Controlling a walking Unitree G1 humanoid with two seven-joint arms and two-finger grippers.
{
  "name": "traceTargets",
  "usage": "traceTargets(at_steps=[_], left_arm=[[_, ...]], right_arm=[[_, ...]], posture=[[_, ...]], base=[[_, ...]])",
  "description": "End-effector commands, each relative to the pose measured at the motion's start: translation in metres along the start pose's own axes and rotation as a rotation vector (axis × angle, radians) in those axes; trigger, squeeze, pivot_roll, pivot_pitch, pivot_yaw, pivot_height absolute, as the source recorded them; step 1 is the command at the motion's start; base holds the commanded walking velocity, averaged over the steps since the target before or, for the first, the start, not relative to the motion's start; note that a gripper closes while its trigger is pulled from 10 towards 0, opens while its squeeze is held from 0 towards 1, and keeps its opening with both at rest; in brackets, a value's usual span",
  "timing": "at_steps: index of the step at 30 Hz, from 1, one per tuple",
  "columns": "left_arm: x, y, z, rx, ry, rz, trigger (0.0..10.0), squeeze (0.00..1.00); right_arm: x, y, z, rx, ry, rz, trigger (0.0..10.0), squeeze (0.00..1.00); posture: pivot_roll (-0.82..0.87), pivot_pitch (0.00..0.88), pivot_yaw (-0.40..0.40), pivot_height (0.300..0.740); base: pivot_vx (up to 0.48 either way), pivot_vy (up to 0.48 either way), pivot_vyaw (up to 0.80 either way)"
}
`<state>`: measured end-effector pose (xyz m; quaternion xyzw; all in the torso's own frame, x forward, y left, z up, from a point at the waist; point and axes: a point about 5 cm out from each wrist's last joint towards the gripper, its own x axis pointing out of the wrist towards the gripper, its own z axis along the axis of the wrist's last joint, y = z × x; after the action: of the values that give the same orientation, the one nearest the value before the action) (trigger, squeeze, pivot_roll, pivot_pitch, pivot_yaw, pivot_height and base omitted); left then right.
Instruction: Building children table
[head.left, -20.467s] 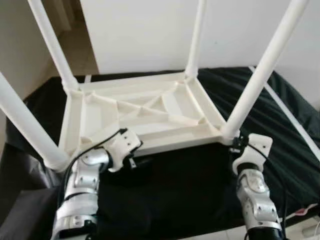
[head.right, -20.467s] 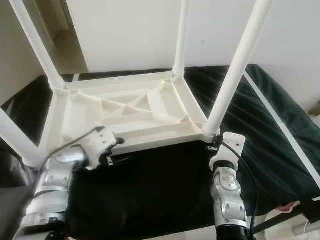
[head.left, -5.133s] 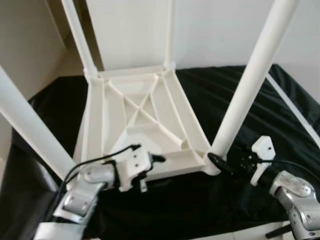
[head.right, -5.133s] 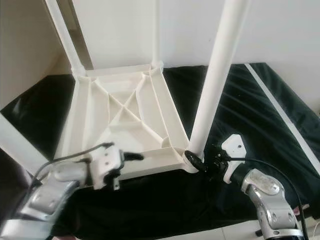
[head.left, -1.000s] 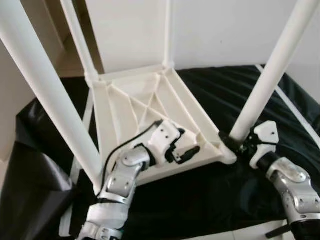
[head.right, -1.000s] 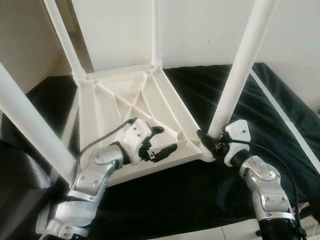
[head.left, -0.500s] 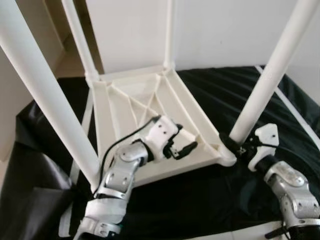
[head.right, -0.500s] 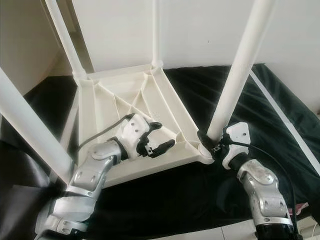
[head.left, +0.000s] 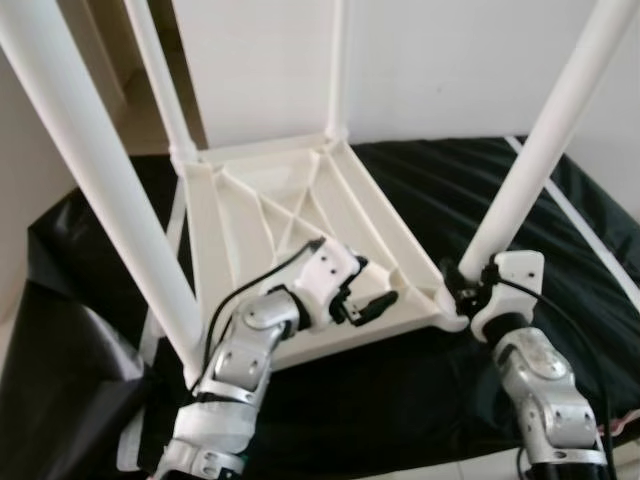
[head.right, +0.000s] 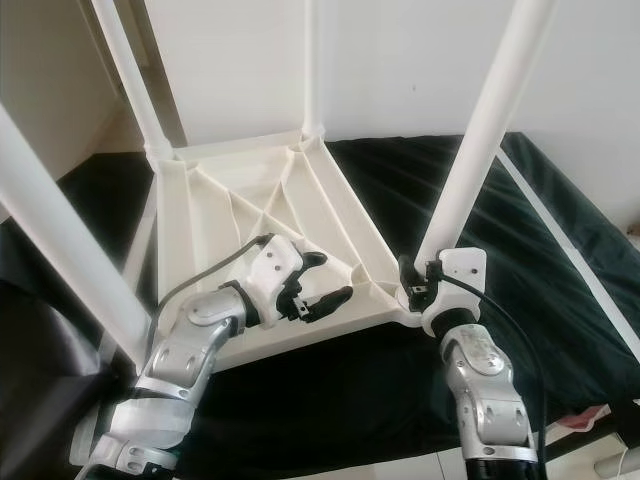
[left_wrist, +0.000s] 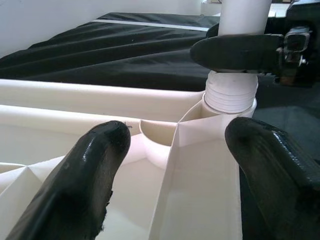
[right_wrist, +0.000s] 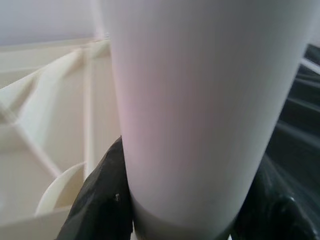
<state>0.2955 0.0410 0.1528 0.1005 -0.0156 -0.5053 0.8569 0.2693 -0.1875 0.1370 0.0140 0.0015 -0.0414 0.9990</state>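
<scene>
**White plastic table, inverted; near right leg under grip**

White moulded plastic throughout: the children's table (head.left: 300, 215) lies upside down on a black cloth (head.left: 470, 190) spread over a raised surface, its ribbed underside facing up and four round legs standing up from the corners. Inversion gives access to the corner sockets, which is presumably why it is set this way.

Right gripper (head.left: 462, 290) is closed around the base of the near right leg (head.left: 530, 170), just above the corner socket. The right wrist view confirms it: black fingers (right_wrist: 102, 200) wrap both sides of the white tube. From this hold I judge the leg is being turned or seated into its socket. The left wrist view shows a band of screw thread (left_wrist: 231, 94) exposed above the socket, so in my judgement the leg is not fully home.

Left gripper (head.left: 372, 292) hovers over the underside ribs near the same corner, fingers spread wide and holding nothing. Its placement suggests it is ready to steady the frame against the twisting load, though contact with the plastic cannot be confirmed.

Condition of the piece: diagonal ribs (head.left: 290, 205) intact, the other three legs upright, with no damage visible. The near left leg (head.left: 110, 190) stands close to the left arm.
</scene>
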Motion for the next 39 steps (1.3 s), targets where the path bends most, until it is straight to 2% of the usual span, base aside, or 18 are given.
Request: traceTargets(at_steps=[1, 2, 3, 6, 11, 18, 19, 20, 21, 24, 28, 30, 36, 37, 39], left_arm=[[-0.002, 0.007, -0.008, -0.017, 0.036, 0.177, 10.0, 0.0], [-0.002, 0.007, -0.008, -0.017, 0.036, 0.177, 10.0, 0.0], [-0.001, 0.006, -0.008, -0.02, 0.034, 0.178, 10.0, 0.0], [-0.001, 0.006, -0.008, -0.022, 0.034, 0.18, 10.0, 0.0], [-0.001, 0.006, -0.009, -0.02, 0.036, 0.183, 10.0, 0.0], [0.0, 0.006, -0.009, -0.014, 0.039, 0.184, 10.0, 0.0], [0.001, 0.006, -0.009, -0.011, 0.04, 0.183, 10.0, 0.0], [0.001, 0.006, -0.009, -0.011, 0.04, 0.183, 10.0, 0.0], [0.001, 0.006, -0.009, -0.01, 0.041, 0.181, 10.0, 0.0], [0.001, 0.005, -0.009, -0.009, 0.041, 0.181, 10.0, 0.0], [-0.001, 0.005, -0.01, -0.002, 0.047, 0.181, 10.0, 0.0], [-0.001, 0.005, -0.01, -0.002, 0.047, 0.181, 10.0, 0.0], [-0.002, 0.005, -0.011, 0.003, 0.054, 0.176, 10.0, 0.0], [-0.002, 0.005, -0.012, 0.005, 0.055, 0.172, 10.0, 0.0], [-0.002, 0.004, -0.012, 0.009, 0.057, 0.163, 10.0, 0.0]], right_arm=[[-0.005, -0.008, -0.023, 0.016, 0.12, -0.138, 10.0, 0.0], [-0.005, -0.008, -0.023, 0.016, 0.12, -0.138, 10.0, 0.0], [-0.005, 0.0, -0.028, 0.047, 0.159, -0.198, 10.0, 0.0], [-0.004, 0.013, -0.027, 0.093, 0.157, -0.203, 10.0, 0.0], [-0.003, 0.02, -0.024, 0.103, 0.147, -0.194, 10.0, 0.0], [-0.002, 0.018, -0.02, 0.095, 0.131, -0.168, 10.0, 0.0], [-0.001, 0.016, -0.017, 0.082, 0.118, -0.157, 10.0, 0.14], [-0.001, 0.016, -0.017, 0.082, 0.118, -0.157, 10.0, 0.14], [-0.001, 0.014, -0.016, 0.079, 0.11, -0.148, 10.0, 1.0], [-0.001, 0.014, -0.015, 0.079, 0.106, -0.142, 10.0, 1.0], [-0.003, 0.004, -0.006, 0.049, 0.046, -0.048, 10.0, 1.0], [-0.003, 0.004, -0.006, 0.049, 0.046, -0.048, 10.0, 1.0], [-0.007, -0.011, -0.001, -0.018, 0.015, 0.158, 10.0, 1.0], [-0.007, -0.013, -0.001, -0.043, 0.011, 0.184, 10.0, 0.0], [-0.007, -0.015, -0.002, -0.075, 0.03, 0.285, 10.0, 0.0]], posture=[[-0.06, 0.007, -0.019, 0.74], [-0.06, 0.007, -0.019, 0.74], [-0.06, 0.008, -0.021, 0.74], [-0.05, 0.009, -0.021, 0.74], [-0.06, 0.007, -0.02, 0.74], [-0.06, 0.003, -0.022, 0.74], [-0.06, 0.002, -0.023, 0.74], [-0.06, 0.002, -0.023, 0.74], [-0.06, 0.002, -0.026, 0.74], [-0.06, 0.002, -0.026, 0.74], [-0.05, 0.001, -0.03, 0.74], [-0.05, 0.001, -0.03, 0.74], [-0.06, 0.0, -0.025, 0.74], [-0.06, 0.0, -0.02, 0.74], [-0.06, 0.0, -0.018, 0.74]], base=[[0.0, 0.0, 0.0], [0.0, 0.0, 0.0], [0.0, 0.0, 0.0], [0.0, 0.0, 0.0], [0.0, 0.0, 0.0], [0.0, 0.0, 0.0], [0.0, 0.0, 0.0], [0.0, 0.0, 0.0], [0.0, 0.0, 0.0], [0.0, 0.0, 0.0], [0.0, 0.0, 0.0], [0.0, 0.0, 0.0], [0.0, 0.0, 0.0], [0.0, 0.0, 0.0], [0.0, 0.0, 0.0]])
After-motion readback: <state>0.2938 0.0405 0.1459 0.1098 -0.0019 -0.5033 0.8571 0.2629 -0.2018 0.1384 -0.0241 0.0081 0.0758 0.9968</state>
